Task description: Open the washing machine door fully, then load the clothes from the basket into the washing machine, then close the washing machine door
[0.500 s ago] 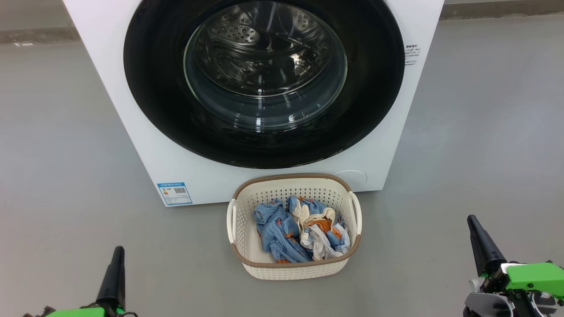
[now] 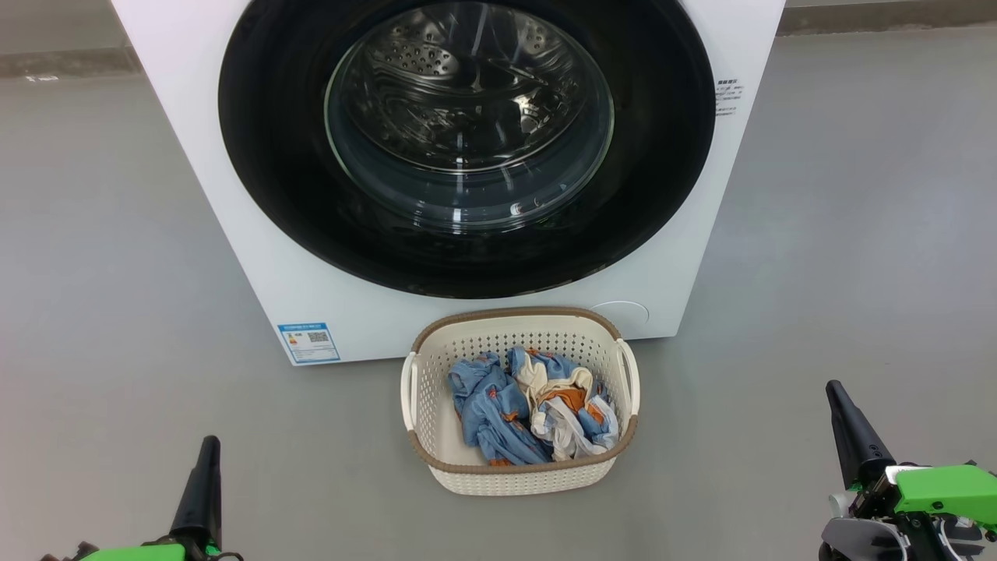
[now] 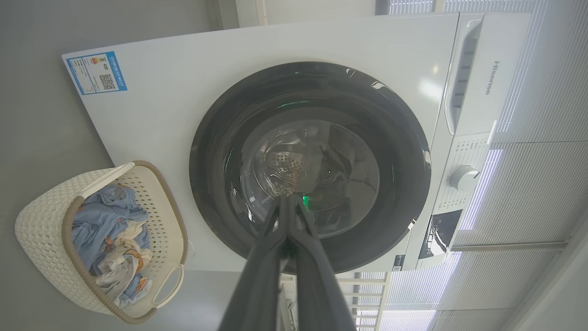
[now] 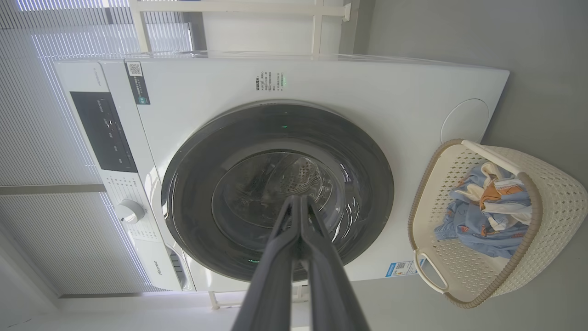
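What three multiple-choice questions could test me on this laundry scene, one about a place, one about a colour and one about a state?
1. Where does the basket stand?
A. On the floor in front of the washing machine
B. On top of the machine
C. Inside the drum

2. What colour is the wide rim of the washing machine door?
A. Red
B. Glossy black
C. Yellow

3. What state is that door in?
A. Swung wide open
B. Shut
C. Taken off

Answers: 1 A, it sits on the grey floor just below the door. 2 B, the rim around the glass is black. 3 B, the rim lies flat against the white front.
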### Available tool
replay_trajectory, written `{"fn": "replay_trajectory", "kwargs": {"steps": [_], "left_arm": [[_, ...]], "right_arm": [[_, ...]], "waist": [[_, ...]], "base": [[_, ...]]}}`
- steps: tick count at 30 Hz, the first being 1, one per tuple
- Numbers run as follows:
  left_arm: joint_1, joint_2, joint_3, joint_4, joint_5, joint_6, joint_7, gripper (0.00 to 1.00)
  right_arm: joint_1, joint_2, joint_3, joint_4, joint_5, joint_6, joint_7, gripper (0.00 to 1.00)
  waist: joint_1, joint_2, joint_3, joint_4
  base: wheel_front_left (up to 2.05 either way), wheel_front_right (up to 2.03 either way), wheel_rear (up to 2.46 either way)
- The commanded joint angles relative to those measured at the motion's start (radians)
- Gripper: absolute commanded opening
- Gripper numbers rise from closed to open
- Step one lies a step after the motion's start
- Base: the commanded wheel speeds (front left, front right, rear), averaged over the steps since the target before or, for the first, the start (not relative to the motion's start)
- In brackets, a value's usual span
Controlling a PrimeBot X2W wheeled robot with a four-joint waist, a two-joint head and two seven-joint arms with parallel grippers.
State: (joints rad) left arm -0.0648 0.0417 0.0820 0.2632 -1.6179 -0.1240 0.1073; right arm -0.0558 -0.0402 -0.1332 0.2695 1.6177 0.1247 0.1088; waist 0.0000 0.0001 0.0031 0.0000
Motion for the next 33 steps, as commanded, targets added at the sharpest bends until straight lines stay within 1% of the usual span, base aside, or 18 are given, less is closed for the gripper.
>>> {"fn": "replay_trajectory", "kwargs": {"steps": [1, 4, 5, 7, 10, 14, 19, 24, 33], "left_arm": [[-0.043, 0.009, 0.032, -0.018, 0.01, -0.007, 0.006, 0.0], [-0.043, 0.009, 0.032, -0.018, 0.009, -0.007, 0.006, 0.0], [0.0, 0.0, 0.0, 0.0, 0.0, 0.0, 0.0, 1.0], [0.011, -0.002, -0.003, 0.018, 0.0, 0.0, 0.0, 1.0], [0.01, -0.003, -0.005, 0.018, 0.0, 0.0, -0.006, 1.0], [0.005, -0.003, -0.009, 0.011, 0.003, 0.0, -0.016, 1.0], [0.002, 0.001, -0.016, 0.002, 0.015, 0.0, -0.03, 1.0], [-0.006, 0.004, -0.026, -0.003, 0.037, 0.0, -0.047, 1.0], [-0.023, 0.015, -0.053, -0.015, 0.103, -0.001, -0.079, 1.0]], "right_arm": [[-0.052, -0.01, 0.018, -0.025, -0.01, 0.006, 0.005, 0.0], [-0.052, -0.01, 0.018, -0.025, -0.01, 0.006, 0.005, 0.0], [0.0, 0.0, 0.0, 0.0, 0.0, 0.0, 0.0, 1.0], [0.011, 0.007, 0.001, 0.022, 0.0, 0.0, 0.0, 1.0], [0.01, 0.008, 0.005, 0.02, 0.001, 0.0, -0.005, 1.0], [0.005, 0.007, 0.012, 0.016, 0.004, 0.0, -0.015, 1.0], [-0.002, 0.006, 0.022, 0.004, 0.004, 0.0, -0.03, 1.0], [-0.012, 0.002, 0.037, -0.007, -0.011, 0.001, -0.044, 1.0], [-0.027, -0.012, 0.062, -0.03, -0.079, 0.001, -0.079, 1.0]], "waist": [[0.0, -0.0001, 0.0, 0.0], [0.0, -0.0001, 0.0, 0.0], [0.0, -0.0001, 0.0, 0.0], [0.0, -0.0001, 0.0, 0.0], [0.0002, -0.0001, 0.001, 0.0], [0.0022, -0.0001, -0.002, 0.002], [0.0002, -0.0001, -0.001, 0.002], [0.0001, -0.0001, -0.002, 0.003], [0.0, -0.0001, -0.004, 0.007]], "base": [[0.0, 0.0, 0.0], [0.0, 0.0, 0.0], [0.0, 0.0, 0.0], [0.0, 0.0, 0.0], [0.0, 0.0, 0.0], [0.0, 0.0, 0.0], [0.0, 0.0, 0.0], [0.0, 0.0, 0.0], [0.0, 0.0, 0.0]]}}
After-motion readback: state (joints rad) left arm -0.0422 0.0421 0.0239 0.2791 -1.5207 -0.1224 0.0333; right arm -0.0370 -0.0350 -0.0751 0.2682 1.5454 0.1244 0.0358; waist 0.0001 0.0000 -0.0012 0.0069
